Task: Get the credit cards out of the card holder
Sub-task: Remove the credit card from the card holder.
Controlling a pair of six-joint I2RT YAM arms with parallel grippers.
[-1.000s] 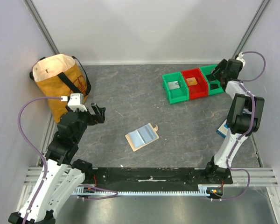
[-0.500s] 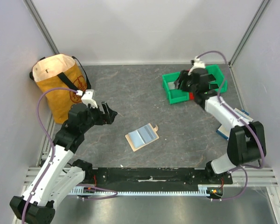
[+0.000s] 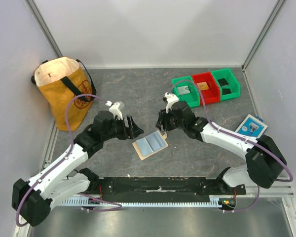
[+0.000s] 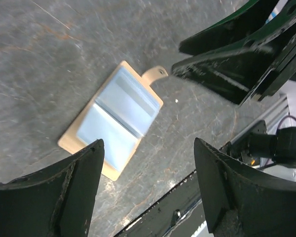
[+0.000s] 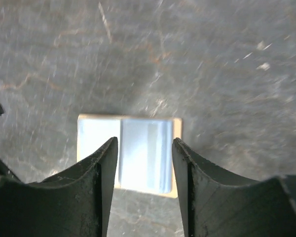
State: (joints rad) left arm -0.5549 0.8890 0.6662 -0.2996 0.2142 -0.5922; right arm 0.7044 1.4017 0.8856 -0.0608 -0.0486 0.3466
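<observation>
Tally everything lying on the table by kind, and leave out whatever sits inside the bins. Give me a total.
Bins: 3 (green bin, red bin, second green bin)
Card holder: 1
Bag: 1
Blue-and-white packet: 1
Total: 6

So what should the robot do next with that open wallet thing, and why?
Probably lower the right end effector straight onto the card holder. It lies open and flat, blue side up, framed between that end effector's open jaws, and neither it nor the left end effector touches it yet.
</observation>
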